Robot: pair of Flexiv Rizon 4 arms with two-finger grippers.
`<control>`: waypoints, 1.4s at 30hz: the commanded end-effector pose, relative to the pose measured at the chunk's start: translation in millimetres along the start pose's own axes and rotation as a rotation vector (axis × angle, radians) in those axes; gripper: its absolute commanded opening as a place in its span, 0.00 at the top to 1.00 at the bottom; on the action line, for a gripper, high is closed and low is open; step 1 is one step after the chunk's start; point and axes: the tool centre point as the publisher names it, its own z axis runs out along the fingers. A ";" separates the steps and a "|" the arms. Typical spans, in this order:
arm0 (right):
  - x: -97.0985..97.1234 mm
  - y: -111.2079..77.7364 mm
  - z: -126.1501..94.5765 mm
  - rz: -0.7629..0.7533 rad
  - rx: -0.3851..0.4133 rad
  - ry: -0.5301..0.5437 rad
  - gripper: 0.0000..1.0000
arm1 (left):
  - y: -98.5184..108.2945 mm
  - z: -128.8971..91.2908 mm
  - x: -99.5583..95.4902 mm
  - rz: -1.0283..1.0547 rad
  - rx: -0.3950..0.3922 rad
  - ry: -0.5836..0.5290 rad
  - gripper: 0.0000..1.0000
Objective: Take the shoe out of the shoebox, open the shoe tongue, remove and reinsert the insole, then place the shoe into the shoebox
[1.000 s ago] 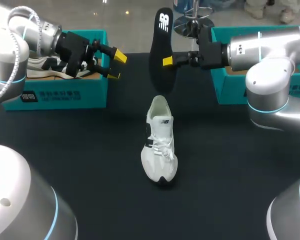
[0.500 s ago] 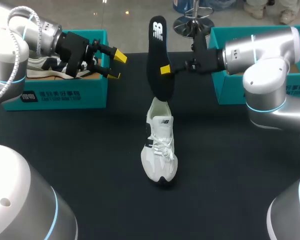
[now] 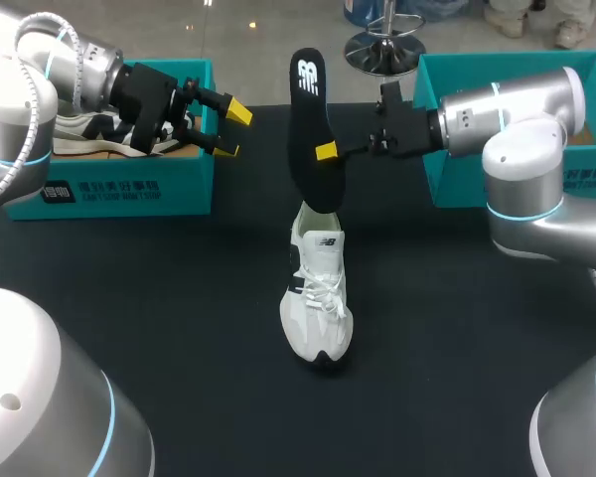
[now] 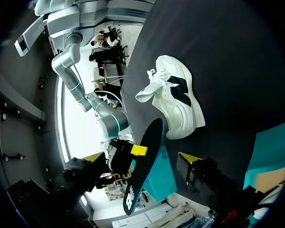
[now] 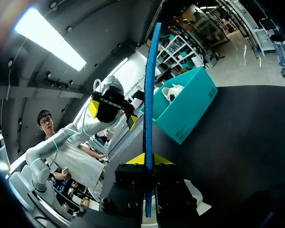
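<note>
At the far left stood a teal shoebox (image 3: 109, 189) with a second, dark-striped shoe (image 3: 89, 134) lying in it. Just to its right hung the left gripper (image 3: 228, 131), fingers spread and holding nothing.

In the middle of the black table (image 3: 159, 328) the white shoe (image 3: 318, 298) stood upright on its sole, toe toward the near edge and heel toward the far edge. The black insole (image 3: 310, 129) hung almost upright over the heel, its lower end at the shoe's opening; whether it touched the collar could not be told. The right gripper (image 3: 327, 152), reaching in from the right, was clenched on the insole across its middle, one finger on each face. Behind that arm, at the far right, sat another teal shoebox (image 3: 439, 169).

The step in hand looked like putting the insole back. To do it well, the lower tip probably needed to slide in under the tongue, and the insole then lean back toward the heel as it went down, so that it lay flat rather than buckled. The shoe was light and stood free, so a straight push might tip or skid it; the idle left gripper could steady the heel.
</note>
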 end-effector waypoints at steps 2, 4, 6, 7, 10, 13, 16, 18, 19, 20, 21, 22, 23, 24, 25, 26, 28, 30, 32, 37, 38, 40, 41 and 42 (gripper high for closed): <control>-0.4 -8.2 19.7 0.006 -0.037 -0.001 1.00 | 0.0 0.1 -0.2 0.001 0.001 0.002 0.00; -0.5 -10.9 26.0 0.010 -0.043 0.006 1.00 | 0.0 0.1 -0.2 0.001 0.001 0.002 0.00; -0.5 -13.2 30.9 0.013 -0.043 0.009 1.00 | 0.0 0.1 -0.2 0.001 0.001 0.002 0.00; -1.1 -14.7 32.4 0.015 -0.042 0.010 1.00 | 0.0 0.1 -0.2 0.001 0.001 0.002 0.00; -2.8 -19.5 35.7 0.026 -0.040 0.015 1.00 | 0.0 0.1 -0.2 0.001 0.001 0.002 0.00; -4.1 -24.3 40.1 0.036 -0.038 0.017 1.00 | 0.0 0.1 -0.2 0.001 0.001 0.002 0.00; -4.9 -28.1 42.6 0.040 -0.036 0.015 1.00 | 0.0 0.1 -0.2 0.001 0.001 0.002 0.00; -5.9 -30.2 42.6 0.045 -0.037 0.009 1.00 | 0.0 0.1 -0.2 0.001 0.001 0.002 0.00; -6.3 -31.3 42.2 0.046 -0.039 0.006 1.00 | 0.0 0.1 -0.2 0.001 0.001 0.002 0.00; -6.8 -32.4 42.0 0.049 -0.040 0.003 1.00 | 0.0 0.1 -0.2 0.001 0.001 0.002 0.00; -7.3 -33.6 41.7 0.053 -0.038 -0.004 1.00 | 0.0 0.1 -0.2 0.001 0.001 0.002 0.00; -7.7 -34.7 41.4 0.052 -0.038 -0.005 1.00 | 0.0 0.1 -0.2 0.001 0.001 0.002 0.00; -8.1 -35.8 41.2 0.053 -0.038 -0.006 1.00 | 0.0 0.1 -0.2 0.001 0.001 0.002 0.00; -8.5 -37.2 40.9 0.059 -0.038 -0.012 1.00 | 0.0 0.1 -0.2 0.001 0.001 0.002 0.00; -8.9 -38.5 40.8 0.060 -0.038 -0.013 1.00 | 0.0 0.1 -0.2 0.001 0.001 0.002 0.00; -9.2 -39.4 40.7 0.062 -0.039 -0.014 1.00 | 0.0 0.1 -0.2 0.001 0.001 0.002 0.00; -9.7 -41.2 40.1 0.068 -0.039 -0.019 1.00 | 0.0 0.1 -0.2 0.001 0.001 0.002 0.00; -9.5 -41.2 38.8 0.069 -0.040 -0.022 1.00 | 0.0 0.1 -0.2 0.001 0.001 0.002 0.00; -8.5 -38.2 35.8 0.061 -0.043 -0.030 1.00 | 0.0 0.1 -0.2 0.001 0.001 0.002 0.00; -5.8 -25.3 28.4 0.020 -0.046 -0.053 1.00 | 0.0 0.1 -0.2 0.001 0.001 0.002 0.00; -6.4 -23.8 27.4 0.017 -0.045 -0.055 1.00 | 0.0 0.1 -0.2 0.001 0.001 0.002 0.00; -8.3 -22.4 26.3 0.010 -0.040 -0.057 1.00 | 0.0 0.1 -0.2 0.001 0.001 0.002 0.00; -9.0 -22.0 26.0 0.008 -0.039 -0.057 1.00 | 0.0 0.1 -0.2 0.001 0.001 0.002 0.00; -9.8 -21.7 25.9 0.005 -0.037 -0.058 1.00 | 0.0 0.1 -0.2 0.001 0.001 0.002 0.00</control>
